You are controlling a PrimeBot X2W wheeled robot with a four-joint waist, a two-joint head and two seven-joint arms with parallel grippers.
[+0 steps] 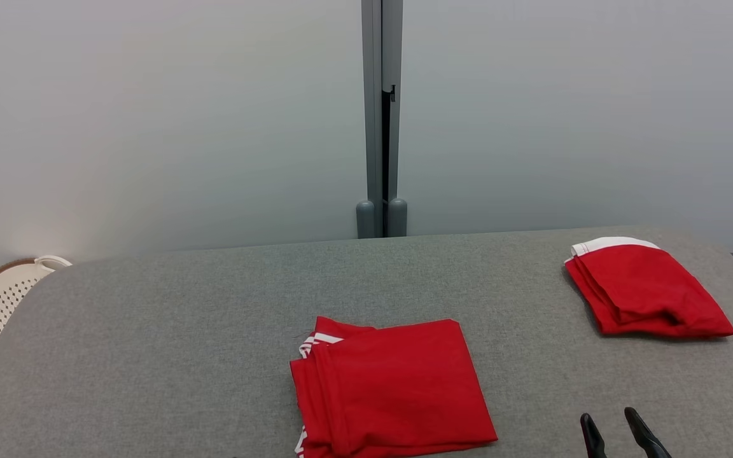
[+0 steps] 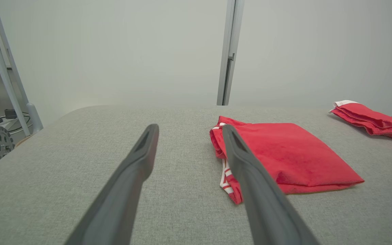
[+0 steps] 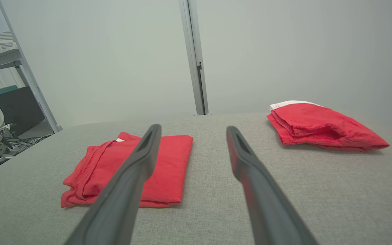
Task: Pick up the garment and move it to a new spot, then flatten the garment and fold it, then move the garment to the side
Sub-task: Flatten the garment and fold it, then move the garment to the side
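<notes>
Grey table (image 1: 150, 318) bears near garment (image 1: 392, 388) (and far garment (image 1: 646, 292)).

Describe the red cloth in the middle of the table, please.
The middle garment is bright red, soft-looking knit cloth, folded into a rough rectangle of several layers. White striped trim peeks out along its left edge, where the folds bunch a little. The top is fairly smooth. It lies flat on the grey table, near the front edge.

Parted fingers (image 3: 131, 180) over folded red garment (image 3: 172, 163)
</notes>
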